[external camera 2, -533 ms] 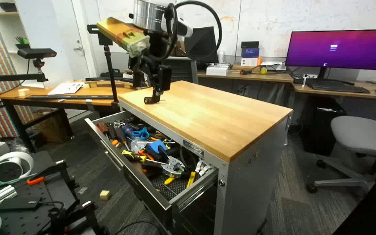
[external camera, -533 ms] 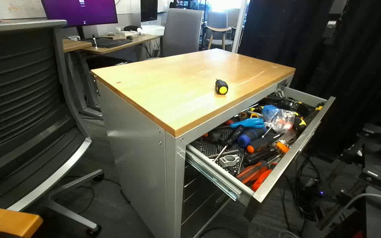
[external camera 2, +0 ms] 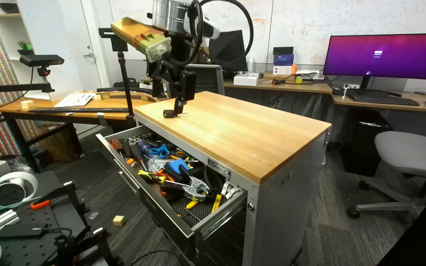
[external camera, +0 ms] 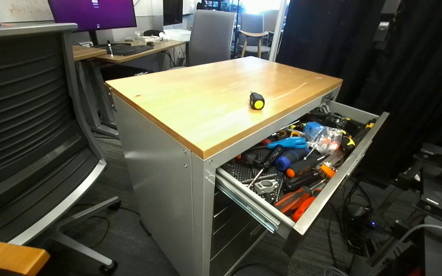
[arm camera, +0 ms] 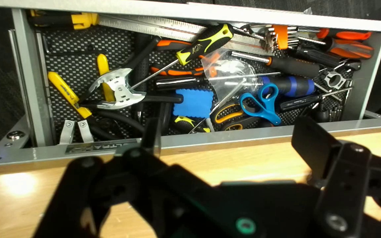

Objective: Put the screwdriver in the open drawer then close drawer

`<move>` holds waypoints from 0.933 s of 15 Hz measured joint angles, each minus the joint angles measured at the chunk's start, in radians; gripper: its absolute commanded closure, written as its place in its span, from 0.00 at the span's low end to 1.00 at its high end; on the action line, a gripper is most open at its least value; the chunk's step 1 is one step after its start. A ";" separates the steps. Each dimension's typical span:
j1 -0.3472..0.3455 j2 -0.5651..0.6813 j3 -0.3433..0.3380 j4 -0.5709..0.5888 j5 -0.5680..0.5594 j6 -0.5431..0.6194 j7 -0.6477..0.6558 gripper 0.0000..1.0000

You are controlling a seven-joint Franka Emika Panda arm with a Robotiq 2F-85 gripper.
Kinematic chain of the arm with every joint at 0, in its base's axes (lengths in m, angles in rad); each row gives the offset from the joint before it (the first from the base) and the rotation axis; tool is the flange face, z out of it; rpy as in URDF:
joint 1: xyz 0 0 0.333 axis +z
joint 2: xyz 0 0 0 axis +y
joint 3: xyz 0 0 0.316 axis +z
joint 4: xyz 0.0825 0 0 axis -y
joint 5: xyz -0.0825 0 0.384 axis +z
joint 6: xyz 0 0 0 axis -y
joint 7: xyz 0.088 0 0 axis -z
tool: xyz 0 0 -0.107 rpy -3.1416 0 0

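The small yellow-and-black screwdriver [external camera: 257,102] lies on the wooden worktop [external camera: 182,96] near the edge above the drawer. It also shows in an exterior view [external camera 2: 168,113], partly covered by a fingertip. I cannot make it out in the wrist view. The shallow grey drawer [external camera: 342,172] is pulled out and full of tools, in both exterior views [external camera 2: 160,201] and the wrist view [arm camera: 190,11]. My gripper [external camera 2: 172,98] is open, its black fingers [arm camera: 233,142] wide apart with nothing between them. It hangs above the worktop, dim against the black curtain in an exterior view.
Blue scissors [arm camera: 266,107], a clamp [arm camera: 121,91] and several other tools lie in the drawer. An office chair [external camera: 33,115] stands beside the cabinet. Black equipment [external camera 2: 46,221] stands in front of the drawer side. A camera stand [external camera 2: 123,74] is behind the gripper.
My gripper and arm have hardly moved in an exterior view. The screwdriver and the drawer have not moved.
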 measured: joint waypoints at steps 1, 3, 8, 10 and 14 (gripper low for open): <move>0.000 0.000 0.000 0.000 0.000 0.000 0.000 0.00; -0.006 0.002 0.003 0.000 0.000 0.000 0.018 0.00; 0.012 0.085 0.099 0.012 0.213 0.080 0.076 0.00; 0.049 0.144 0.178 0.036 0.276 0.130 0.126 0.00; 0.122 0.266 0.326 0.097 0.274 0.251 0.310 0.00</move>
